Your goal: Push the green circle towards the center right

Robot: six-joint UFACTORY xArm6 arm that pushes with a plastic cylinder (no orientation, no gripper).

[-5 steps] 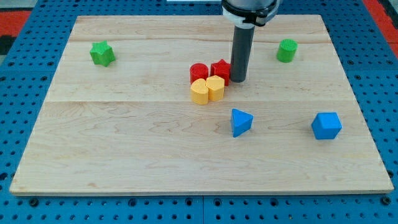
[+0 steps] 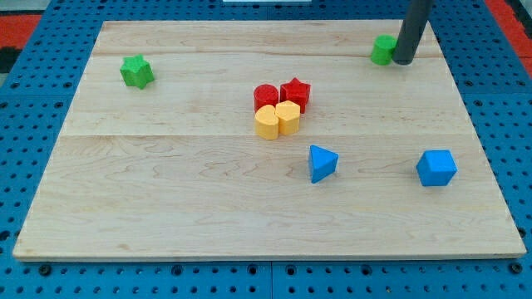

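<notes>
Eight small blocks lie on the wooden bench (image 2: 166, 183). My tip (image 2: 404, 61) stands close to the bench's top right corner, pressed against the right side of the green circle (image 2: 382, 49), which it partly hides; the rod rises from there out of the view's top. No gripper is fitted to this arm, so no spread or pinch can be told.

At the opposite end, near the top left corner, sits a green star (image 2: 136, 71), well apart from everything else.

Around the bench's middle four blocks huddle together, touching: a red circle (image 2: 265, 95) and a red star (image 2: 295, 92) side by side on the far side, with a yellow heart (image 2: 267, 123) and a second yellow block (image 2: 288, 116), its shape hard to make out, just below them.

Toward the bottom edge and right of the cluster lies a blue triangle (image 2: 322, 163). Farther along, near the right edge at about mid-height, rests a blue cube-like block (image 2: 436, 167), well below the green circle and my tip.
</notes>
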